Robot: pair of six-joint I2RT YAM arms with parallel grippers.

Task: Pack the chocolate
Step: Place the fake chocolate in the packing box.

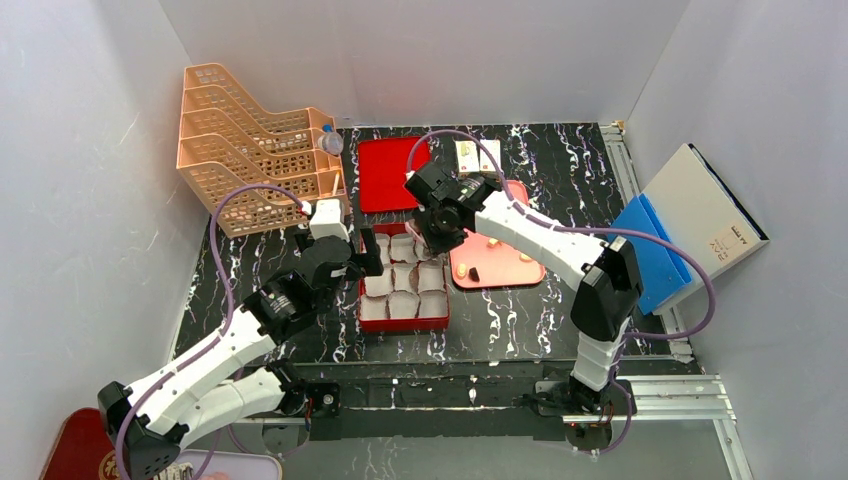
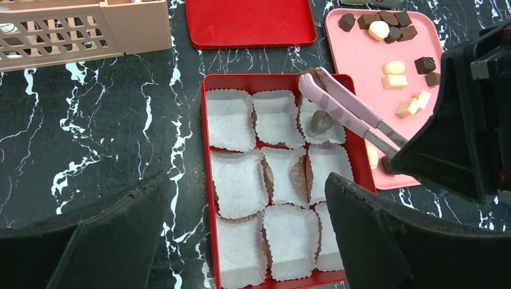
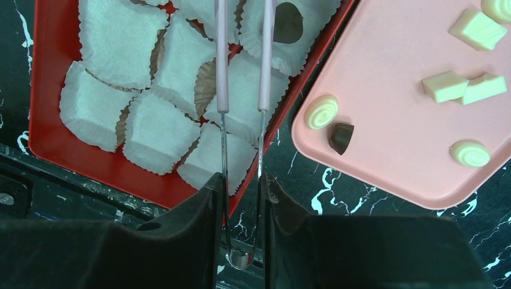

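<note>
A red box (image 2: 205, 180) lined with white paper cups lies in front of me. One dark chocolate (image 2: 321, 121) sits in its far right cup, also seen in the right wrist view as the chocolate (image 3: 288, 23). More dark and pale pieces lie on the pink tray (image 2: 361, 54). My right gripper (image 3: 241, 192) is shut on pink-tipped tongs (image 3: 241, 72), whose tips (image 2: 310, 84) hang over the box's far right corner beside that piece. My left gripper (image 2: 247, 241) stands open above the box's left edge, holding nothing.
A red lid (image 1: 390, 172) lies behind the box (image 1: 405, 325), with an orange basket rack (image 1: 255, 145) at the back left. A small white carton (image 1: 477, 153) stands behind the pink tray (image 1: 510, 270). A blue and white case (image 1: 690, 225) leans at the right.
</note>
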